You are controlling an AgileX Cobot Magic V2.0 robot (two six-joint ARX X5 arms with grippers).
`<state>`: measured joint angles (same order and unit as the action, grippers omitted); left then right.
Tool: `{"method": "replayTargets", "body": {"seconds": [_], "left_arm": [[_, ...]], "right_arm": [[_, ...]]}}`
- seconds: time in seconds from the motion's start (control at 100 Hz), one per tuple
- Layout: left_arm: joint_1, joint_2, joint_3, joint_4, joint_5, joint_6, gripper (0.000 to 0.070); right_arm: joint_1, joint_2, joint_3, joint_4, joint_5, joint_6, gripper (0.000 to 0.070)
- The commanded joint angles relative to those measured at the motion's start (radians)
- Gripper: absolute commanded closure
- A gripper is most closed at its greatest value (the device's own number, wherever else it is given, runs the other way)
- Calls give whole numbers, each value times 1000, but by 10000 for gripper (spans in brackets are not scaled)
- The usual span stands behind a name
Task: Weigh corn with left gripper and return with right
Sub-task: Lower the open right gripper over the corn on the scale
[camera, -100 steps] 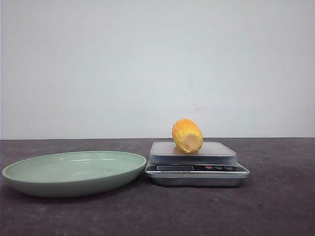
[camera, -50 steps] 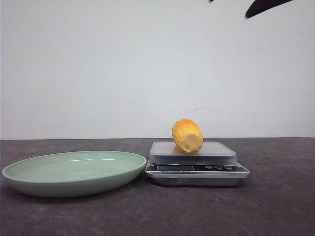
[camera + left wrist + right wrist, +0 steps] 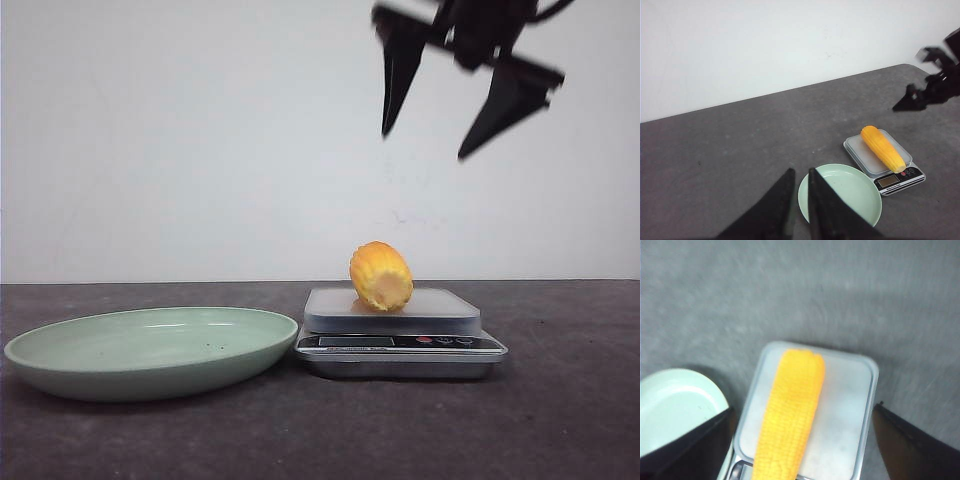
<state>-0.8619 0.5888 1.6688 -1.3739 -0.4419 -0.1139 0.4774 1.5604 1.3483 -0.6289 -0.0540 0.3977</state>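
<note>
Spread wide and holding nothing: two black pointed fingers (image 3: 400, 80) of the right gripper (image 3: 430, 143), high at the upper right of the front frame, tips aimed down, well above the corn (image 3: 381, 276) and apart from it; blurred there, and blurred again as a dark shape at the right edge of the left wrist frame. Seen from the right wrist as dark wedges in the lower corners, with the cob lengthwise between them on the platform. Nearly closed, only a thin slit between the tapering fingers (image 3: 777, 210): the left gripper (image 3: 799, 172), low centre of its own frame, gripping nothing, out of the front frame altogether. Lying on its side on the pale platform of the scale (image 3: 400, 350), centre-right of the front frame, cut end facing the camera: the yellow-orange corn, untouched by either claw. Just beside the scale, lower left of the front frame: a shallow pale green plate (image 3: 150, 375); under both, a dark grey table (image 3: 560, 420); behind, a plain white wall (image 3: 200, 140).
</note>
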Motion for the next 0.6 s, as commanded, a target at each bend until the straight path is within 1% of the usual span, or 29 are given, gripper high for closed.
{"method": "replayTargets", "body": {"seconds": [0.0, 0.27, 0.59], "left_arm": [[-10, 9, 18, 5, -3, 16, 700], [-10, 9, 18, 7, -3, 17, 700], [-10, 9, 18, 6, -3, 16, 700]], "right_arm": [[11, 37, 21, -3, -2, 40, 166], [48, 97, 21, 7, 5, 50, 167], [62, 177, 21, 13, 2, 102, 167]]}}
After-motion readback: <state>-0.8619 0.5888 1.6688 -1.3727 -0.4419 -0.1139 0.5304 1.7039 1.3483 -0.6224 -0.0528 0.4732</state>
